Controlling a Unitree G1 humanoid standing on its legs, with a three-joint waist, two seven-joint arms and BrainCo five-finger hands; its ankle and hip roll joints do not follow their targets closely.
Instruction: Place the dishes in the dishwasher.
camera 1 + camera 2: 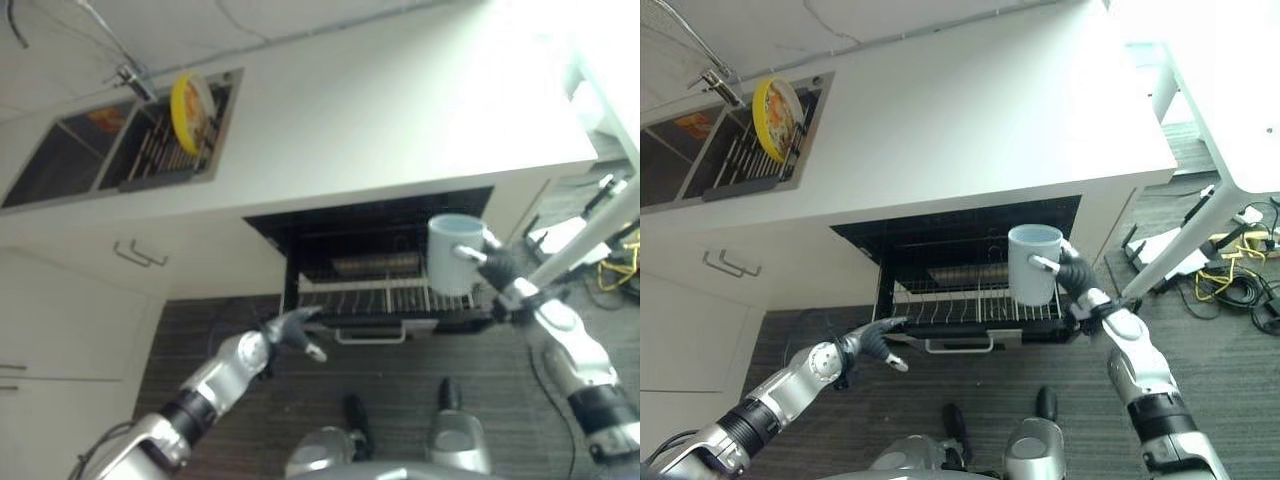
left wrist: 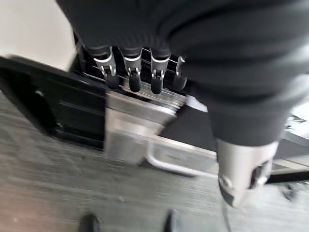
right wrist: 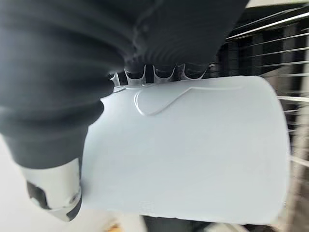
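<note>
A light-blue mug (image 1: 455, 255) hangs above the right side of the pulled-out dishwasher rack (image 1: 345, 284), held upright with its mouth up. My right hand (image 1: 497, 266) is shut around the mug's body; in the right wrist view the mug (image 3: 193, 150) lies against the curled fingers (image 3: 159, 75). My left hand (image 1: 292, 328) is open, fingers straight, at the rack's front left corner. The left wrist view has its fingertips (image 2: 133, 79) at the rack's front panel (image 2: 140, 130). A yellow plate (image 1: 188, 108) stands on edge in the sink's drying rack.
The dishwasher opening (image 1: 950, 240) sits under a white counter (image 1: 970, 120). The rack's front has a silver handle (image 1: 958, 346). A double sink (image 1: 60, 160) with a faucet (image 1: 130, 75) is at the far left. A white table leg (image 1: 1185, 250) and floor cables (image 1: 1230, 280) stand to the right.
</note>
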